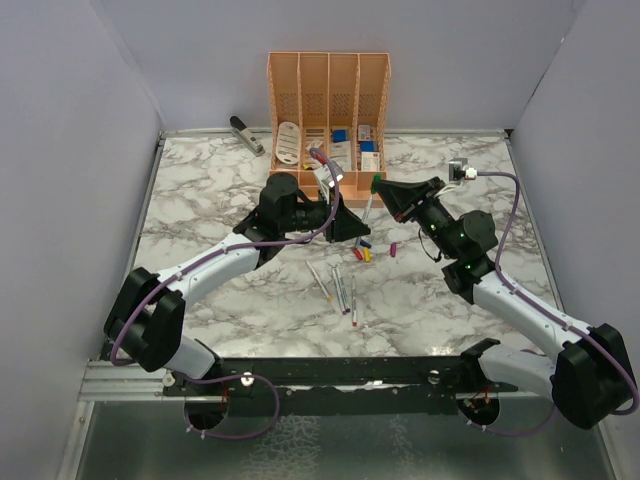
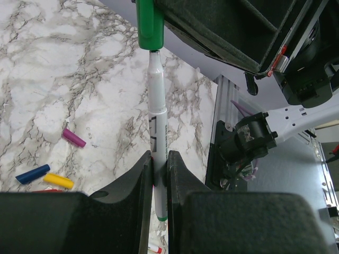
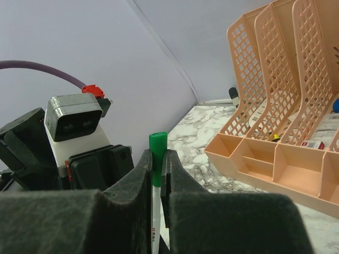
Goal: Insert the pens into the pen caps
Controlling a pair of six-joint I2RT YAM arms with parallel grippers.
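Organizer (image 1: 328, 70) holds boxes (image 1: 369, 157); left gripper (image 2: 160, 159) grips pen (image 2: 157, 95); right gripper (image 3: 157, 159), green cap (image 3: 158, 138).

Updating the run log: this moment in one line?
left gripper: shut on pen | right gripper: shut on green cap | pen tip in cap mouth | loose: purple cap, blue cap, yellow cap

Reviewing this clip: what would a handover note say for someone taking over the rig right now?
Left tool: shut on a pen, held off the table.
Right tool: shut on the green cap.
The pen's tip is at the mouth of the cap and its narrow neck shows, so it is not pushed home.
The blue cap, yellow cap and purple cap lie loose on the marble table. The other pens lie uncapped near them.
Done: none fully capped.
Left: seat the green cap, then cap the rest.
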